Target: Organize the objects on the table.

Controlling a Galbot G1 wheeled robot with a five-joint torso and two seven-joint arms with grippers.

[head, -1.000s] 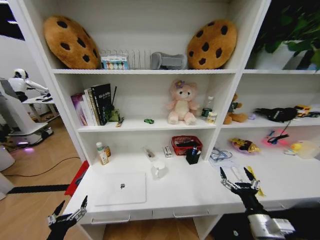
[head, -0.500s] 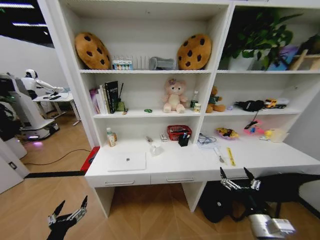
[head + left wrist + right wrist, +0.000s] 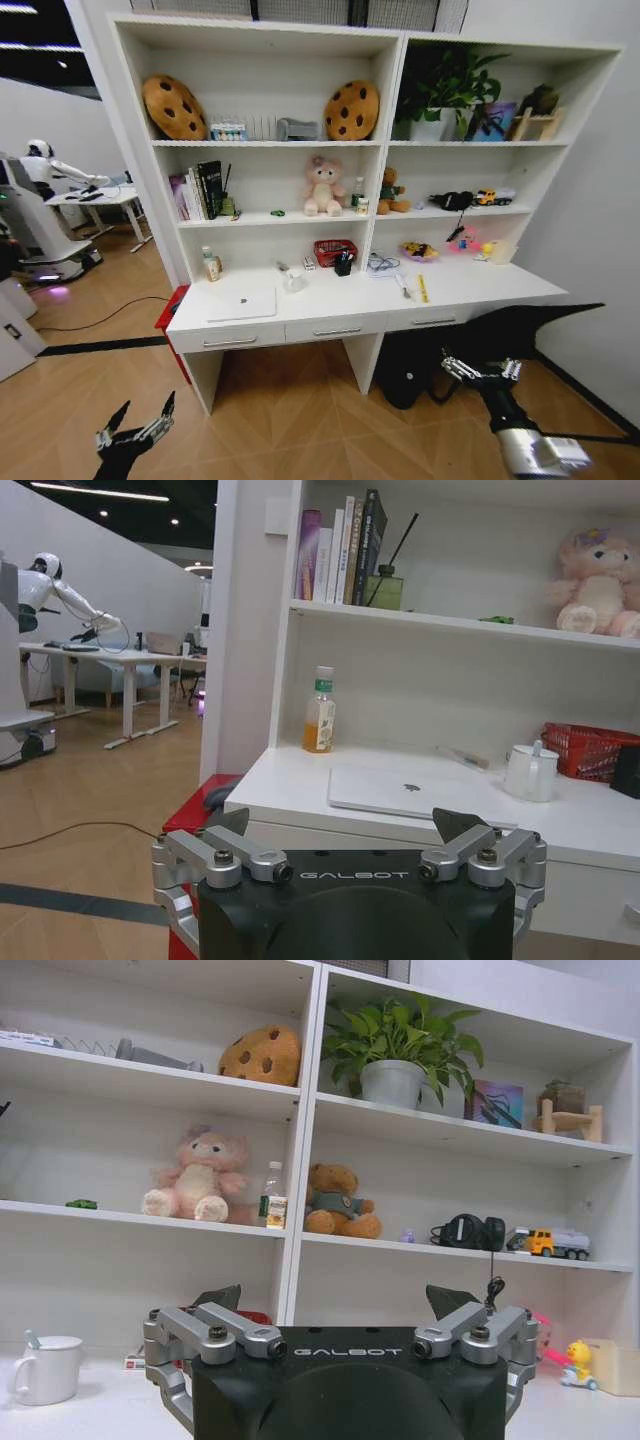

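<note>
The long white table (image 3: 330, 301) with its drawers stands a few steps ahead, under a tall white shelf unit. A slim silver laptop (image 3: 243, 303) lies shut on its left part, and also shows in the left wrist view (image 3: 400, 790). A tiny green toy car (image 3: 277, 212) sits on the shelf above; both wrist views catch this green car (image 3: 497, 619) (image 3: 81, 1203). Small loose items lie on the right of the desktop, among them a yellow strip (image 3: 423, 289). My left gripper (image 3: 143, 412) (image 3: 342, 825) and right gripper (image 3: 481, 366) (image 3: 335, 1300) hang low over the floor, both open and empty.
On the desk stand a white mug (image 3: 293, 280), a red basket (image 3: 334, 251), a black holder (image 3: 343, 266) and a bottle (image 3: 211, 266). A pink plush bear (image 3: 322, 188) sits on the shelf. A dark bag (image 3: 410, 365) lies under the desk. Another robot (image 3: 35, 215) stands far left.
The head camera has pulled back from the desk, so the desk and shelves look smaller and farther. Both grippers keep their pose, open and empty.
</note>
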